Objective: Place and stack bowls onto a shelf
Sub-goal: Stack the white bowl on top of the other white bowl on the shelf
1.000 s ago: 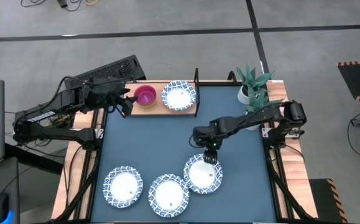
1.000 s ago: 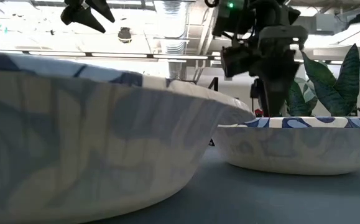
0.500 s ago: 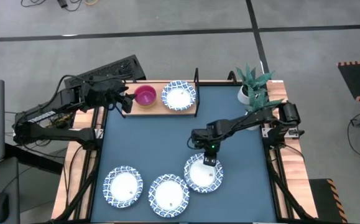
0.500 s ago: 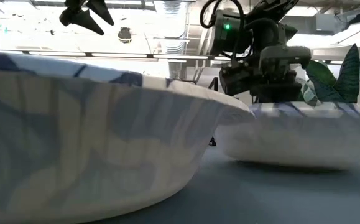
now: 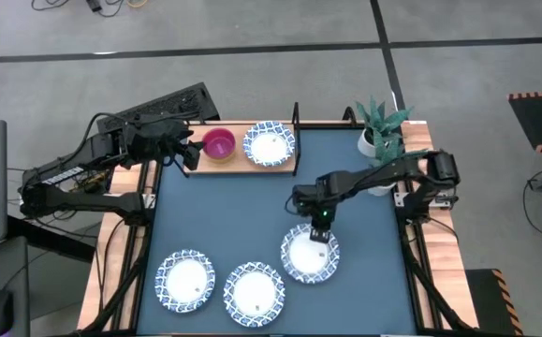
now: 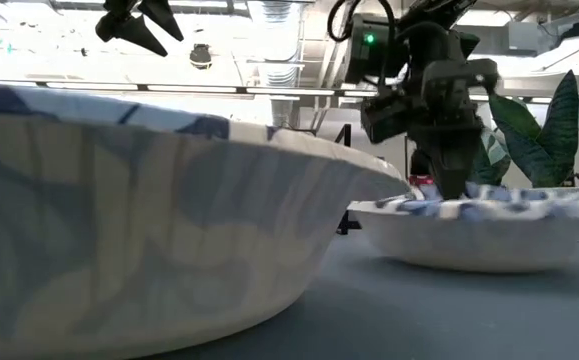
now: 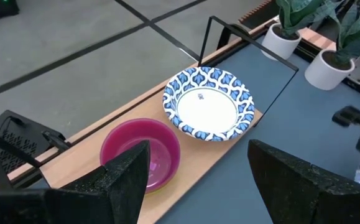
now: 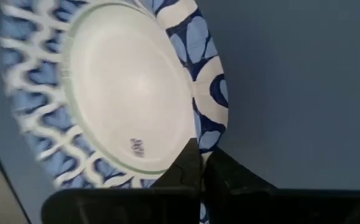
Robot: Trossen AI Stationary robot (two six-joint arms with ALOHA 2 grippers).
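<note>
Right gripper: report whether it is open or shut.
Shut: in the right wrist view, the right gripper pinches the rim of a white bowl.

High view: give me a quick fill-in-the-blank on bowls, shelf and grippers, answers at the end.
1. The right gripper is shut on the rim of a ____-patterned white bowl.
2. On the shelf, beside a patterned bowl, sits a ____ bowl.
3. The number of patterned bowls on the blue table is ____.
4. The left gripper hovers by the shelf, its fingers ____.

Answers: blue; magenta; three; open
</note>
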